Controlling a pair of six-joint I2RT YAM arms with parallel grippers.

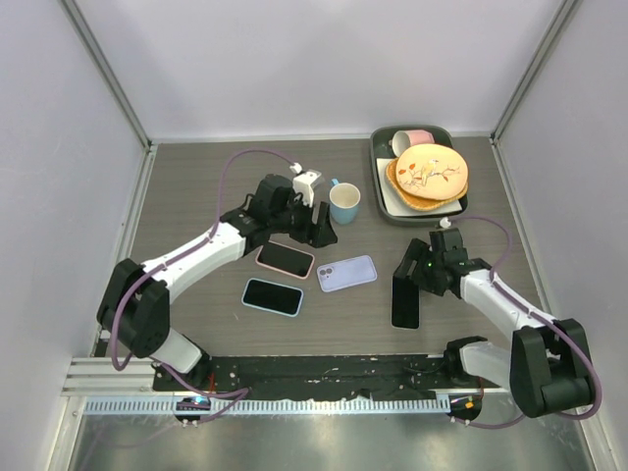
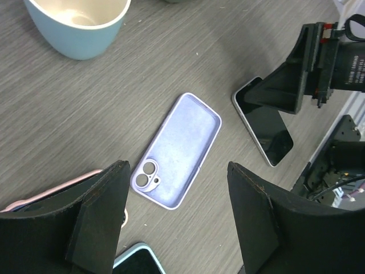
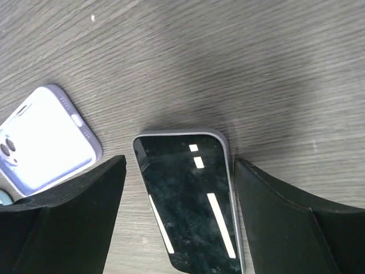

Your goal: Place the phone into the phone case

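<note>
On the grey wood-grain table (image 1: 196, 177), with a dark green tray (image 1: 378, 186) of stacked plates in its far right corner, the right gripper (image 3: 179, 171) stands with jaws apart on either side of the black-screened, pale-edged phone (image 3: 191, 211), which lies flat, screen up. The left gripper (image 2: 179, 171) is likewise spread wide and empty, near a light blue ceramic mug (image 1: 344, 203). The lilac silicone phone case (image 2: 177, 149) lies open side up just left of the phone, not touching it, with a pink-cased phone (image 1: 286, 259) and a pale-blue-cased phone (image 1: 273, 296) further left.
</note>
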